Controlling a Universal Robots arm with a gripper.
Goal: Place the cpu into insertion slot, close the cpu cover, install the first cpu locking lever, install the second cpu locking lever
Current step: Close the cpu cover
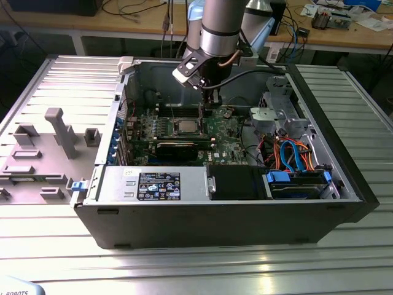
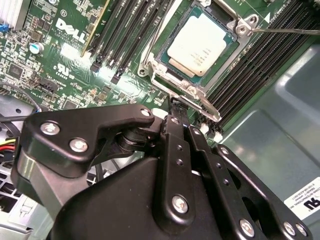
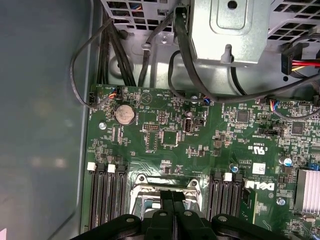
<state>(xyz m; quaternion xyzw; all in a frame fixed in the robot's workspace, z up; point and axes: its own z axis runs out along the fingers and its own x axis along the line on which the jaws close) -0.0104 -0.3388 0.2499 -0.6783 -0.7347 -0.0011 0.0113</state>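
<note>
Cpu is lying in the insertion slot, cpu cover framing it, as the second wrist view is showing. End effector, fingers clenched together, is hanging at the cover's edge; the exterior view is placing it near the computer case's far wall.

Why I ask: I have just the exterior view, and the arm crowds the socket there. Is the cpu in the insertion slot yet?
Observer: Yes. In the second wrist view the cpu lies flat in the insertion slot, silvery top up.
Operator: And the gripper?
Observer: In both wrist views the gripper is shut, its tips by the slot's rim beside the cpu, not on it.
Operator: Any lever sticking out?
Observer: One thin wire lever juts sideways from a slot corner over the memory slots.
</note>
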